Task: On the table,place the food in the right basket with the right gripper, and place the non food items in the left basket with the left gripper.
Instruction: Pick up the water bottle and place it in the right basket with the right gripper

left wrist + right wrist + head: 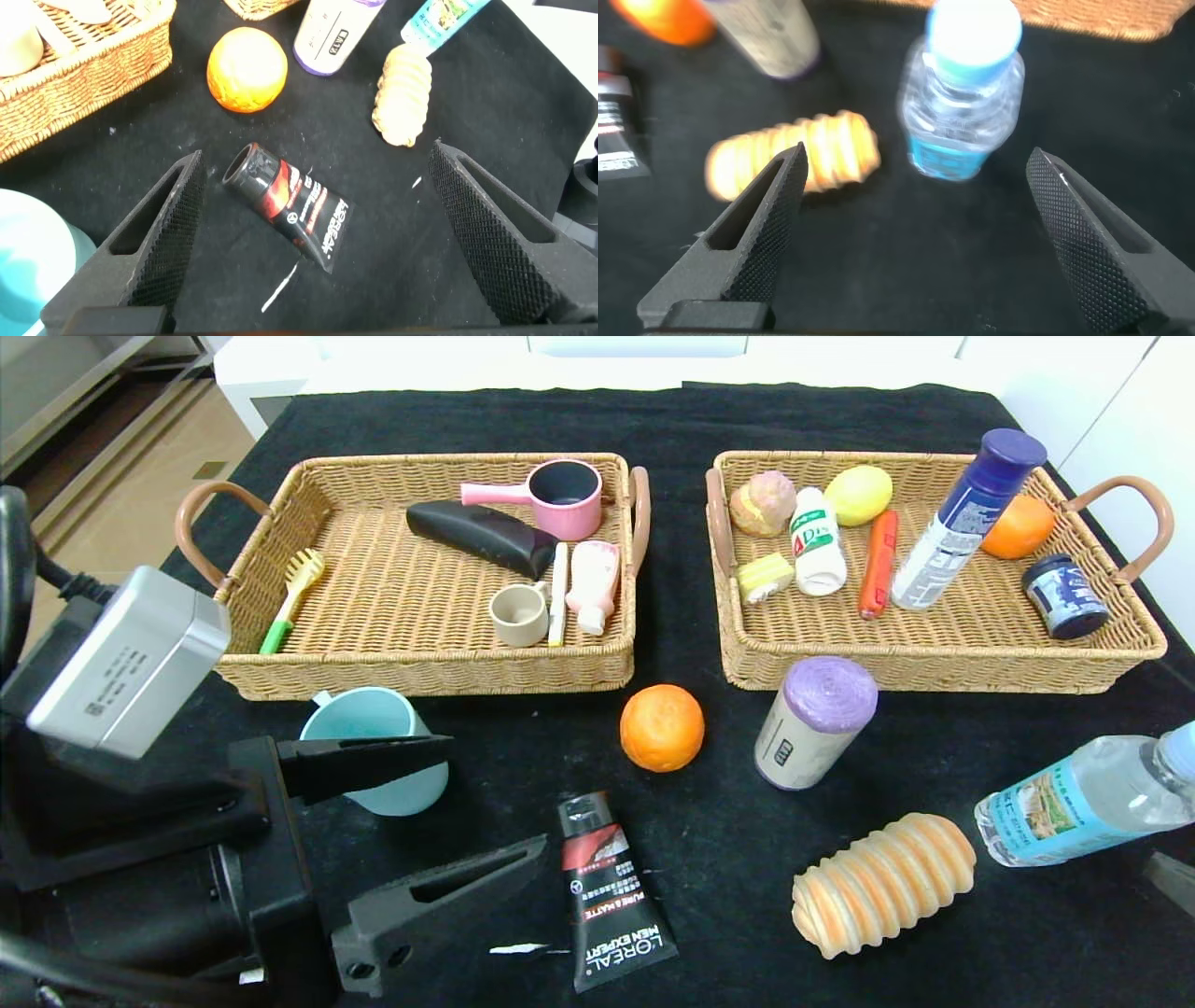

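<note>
Your left gripper (467,803) hangs well above the near left of the black table (709,859), its fingers spread wide with nothing between them; in the left wrist view the black L'Oreal tube (290,207) lies on the cloth in the gap between the two fingers, touching neither. A light blue mug (378,747) sits just behind that gripper, partly covered by its upper finger. Your right gripper (915,233) is barely in the head view at the near right edge; its own camera shows the fingers wide apart and empty, with the water bottle (964,93) lying beyond them and the ridged bread roll (799,154) off to one side.

Farther out on the open cloth you have an orange (662,727) near the middle and a purple-capped canister (814,721) to its right, just in front of the right basket (934,667).

The left basket (420,667) holds a yellow-and-green brush (291,593), a beige cup (519,614), a pink tube (594,583), a black case (481,535) and a pink saucepan (560,497). The right basket holds a white drink bottle (818,553), a red sausage (878,563), a lemon (859,494), a blue spray can (966,518), a dark jar (1064,595) and a second orange (1019,526).
</note>
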{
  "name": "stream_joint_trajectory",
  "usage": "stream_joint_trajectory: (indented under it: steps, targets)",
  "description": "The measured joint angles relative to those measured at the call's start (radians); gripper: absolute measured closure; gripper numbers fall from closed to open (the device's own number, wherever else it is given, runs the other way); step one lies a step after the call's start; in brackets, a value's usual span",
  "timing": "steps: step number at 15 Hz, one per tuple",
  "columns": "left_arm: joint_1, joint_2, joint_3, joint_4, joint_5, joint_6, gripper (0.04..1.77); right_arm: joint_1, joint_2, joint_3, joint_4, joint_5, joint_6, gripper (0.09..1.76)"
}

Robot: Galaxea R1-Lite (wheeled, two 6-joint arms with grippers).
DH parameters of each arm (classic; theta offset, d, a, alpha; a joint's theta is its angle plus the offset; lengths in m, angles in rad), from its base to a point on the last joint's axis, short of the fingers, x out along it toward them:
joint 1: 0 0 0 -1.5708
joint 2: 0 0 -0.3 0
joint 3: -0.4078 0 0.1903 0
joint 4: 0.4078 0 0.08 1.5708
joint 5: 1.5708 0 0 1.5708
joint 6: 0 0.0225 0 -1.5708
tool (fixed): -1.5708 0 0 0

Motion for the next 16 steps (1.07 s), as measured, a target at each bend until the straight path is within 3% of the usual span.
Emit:
stream_joint_trajectory:
  steps: [2,10,16]
  targets:
    - [0.000,-0.003,0.002,0.000,0.000,0.000,0.09,-0.001,0.037,0.010,-0.037,-0.056,0.003,0.14]
    - [0.000,-0.025,-0.006,-0.002,0.001,0.006,0.09,-0.005,0.215,0.015,-0.229,-0.094,0.004,0.14]
    - [0.030,-0.047,-0.011,-0.008,-0.002,0.012,0.09,-0.017,0.314,-0.005,-0.294,-0.111,0.005,0.14]
